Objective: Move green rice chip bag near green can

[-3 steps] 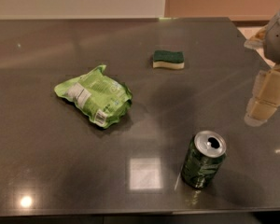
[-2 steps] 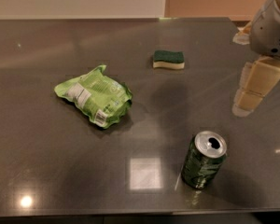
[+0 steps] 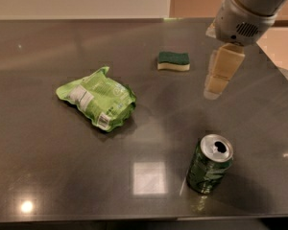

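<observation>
Up at the upper right the gripper (image 3: 221,75) hangs empty, fully open. The green rice chip bag (image 3: 98,98) lies untouched, well apart from the green can (image 3: 210,164).

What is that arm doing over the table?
A robot arm's gripper hovers in the air over the right side of the dark table, just right of a green-and-yellow sponge. It is touching nothing. The green rice chip bag lies untouched on the left, well apart from the green can, which stands upright near the front edge. The bag has not yet been brought over to the can.
</observation>
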`<state>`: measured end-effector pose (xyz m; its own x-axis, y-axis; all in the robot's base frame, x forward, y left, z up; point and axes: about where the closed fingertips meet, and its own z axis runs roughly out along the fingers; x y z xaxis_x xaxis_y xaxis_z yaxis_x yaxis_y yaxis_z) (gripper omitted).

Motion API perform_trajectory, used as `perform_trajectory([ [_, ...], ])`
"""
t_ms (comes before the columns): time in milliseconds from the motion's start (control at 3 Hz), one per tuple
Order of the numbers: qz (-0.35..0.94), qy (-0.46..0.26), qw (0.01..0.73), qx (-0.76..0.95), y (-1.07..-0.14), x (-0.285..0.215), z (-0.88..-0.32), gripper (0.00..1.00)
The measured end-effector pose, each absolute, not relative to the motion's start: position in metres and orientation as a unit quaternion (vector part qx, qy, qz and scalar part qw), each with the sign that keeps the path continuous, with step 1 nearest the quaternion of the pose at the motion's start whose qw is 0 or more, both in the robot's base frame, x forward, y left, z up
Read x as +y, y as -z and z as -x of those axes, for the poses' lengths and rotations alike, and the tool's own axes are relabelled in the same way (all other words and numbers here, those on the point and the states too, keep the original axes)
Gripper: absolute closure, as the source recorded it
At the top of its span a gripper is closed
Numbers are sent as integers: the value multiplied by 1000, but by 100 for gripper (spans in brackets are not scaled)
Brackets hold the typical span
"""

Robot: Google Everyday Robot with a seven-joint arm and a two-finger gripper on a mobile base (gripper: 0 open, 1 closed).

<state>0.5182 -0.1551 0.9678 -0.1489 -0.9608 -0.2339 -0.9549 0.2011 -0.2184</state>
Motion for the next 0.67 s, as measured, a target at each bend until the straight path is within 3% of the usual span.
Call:
perform_trajectory([
  [667, 645, -19, 164, 747, -937, -87, -548, 0],
])
